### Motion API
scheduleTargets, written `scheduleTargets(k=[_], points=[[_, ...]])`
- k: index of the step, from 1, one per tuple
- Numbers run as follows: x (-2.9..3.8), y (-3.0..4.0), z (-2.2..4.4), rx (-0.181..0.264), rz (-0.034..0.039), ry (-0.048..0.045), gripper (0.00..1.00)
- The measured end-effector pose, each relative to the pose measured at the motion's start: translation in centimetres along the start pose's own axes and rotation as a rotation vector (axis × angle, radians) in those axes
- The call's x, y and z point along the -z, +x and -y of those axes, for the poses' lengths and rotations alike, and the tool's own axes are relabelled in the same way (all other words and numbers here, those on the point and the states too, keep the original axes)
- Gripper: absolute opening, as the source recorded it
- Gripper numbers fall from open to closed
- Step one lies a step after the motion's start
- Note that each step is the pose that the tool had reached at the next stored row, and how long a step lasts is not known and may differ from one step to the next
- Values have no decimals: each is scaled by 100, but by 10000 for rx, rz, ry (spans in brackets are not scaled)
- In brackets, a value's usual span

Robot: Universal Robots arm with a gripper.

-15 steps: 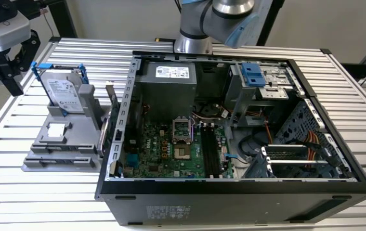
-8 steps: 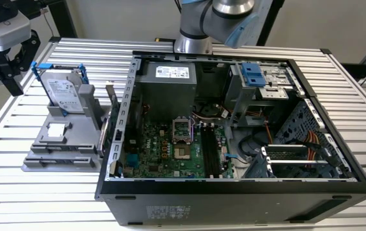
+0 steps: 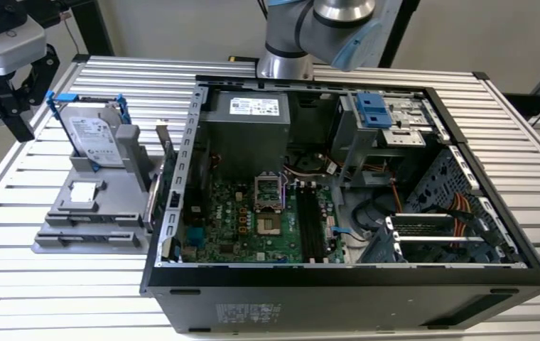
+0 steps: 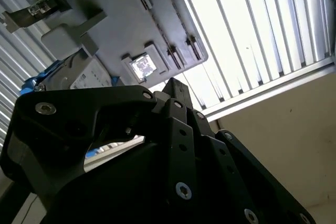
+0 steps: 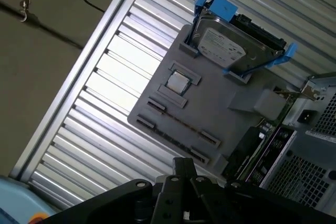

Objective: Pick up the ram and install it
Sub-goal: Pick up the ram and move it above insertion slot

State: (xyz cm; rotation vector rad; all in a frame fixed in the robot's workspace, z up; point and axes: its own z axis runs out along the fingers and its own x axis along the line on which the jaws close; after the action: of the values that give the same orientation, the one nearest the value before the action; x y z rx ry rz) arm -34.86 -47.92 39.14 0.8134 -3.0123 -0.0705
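In the exterior view your gripper point(image 3: 19, 121) hangs at the view's left, near the upright hard drive point(image 3: 94, 138) and well apart from the open computer case point(image 3: 346, 284). In the second wrist view its fingers point(image 4: 173, 90) meet, clenched on nothing. In the first wrist view the ram point(image 5: 178, 124) seems to be the thin dark strip slotted in the grey tray point(image 5: 220, 103). I judge the pickup not yet begun, and a grasp needs the fingers parted.

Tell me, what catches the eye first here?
The open computer case, its green motherboard bare, lies in the middle. At the exterior view's left, a hard drive in a blue frame stands on a grey holder. The arm stands behind the case.
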Motion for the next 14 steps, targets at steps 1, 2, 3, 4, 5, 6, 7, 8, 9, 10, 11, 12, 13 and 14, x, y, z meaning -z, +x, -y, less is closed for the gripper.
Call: scheduleTargets(k=[1,2,3,4,5,6,7,8,9,10,11,12,13,14], points=[[0,0,0,12,-1,0,0],[0,0,0,26,-2,1,0],[1,0,0,40,-4,1,0],[1,0,0,54,-4,1,0],[0,0,0,69,-4,1,0],[1,0,0,83,-5,1,0],[0,0,0,97,-5,1,0],[0,0,0,111,-6,1,0],[0,0,0,124,-6,1,0],[0,0,0,136,-6,1,0],[0,0,0,149,-7,1,0],[0,0,0,162,-8,1,0],[0,0,0,175,-9,2,0],[0,0,0,188,-9,2,0]])
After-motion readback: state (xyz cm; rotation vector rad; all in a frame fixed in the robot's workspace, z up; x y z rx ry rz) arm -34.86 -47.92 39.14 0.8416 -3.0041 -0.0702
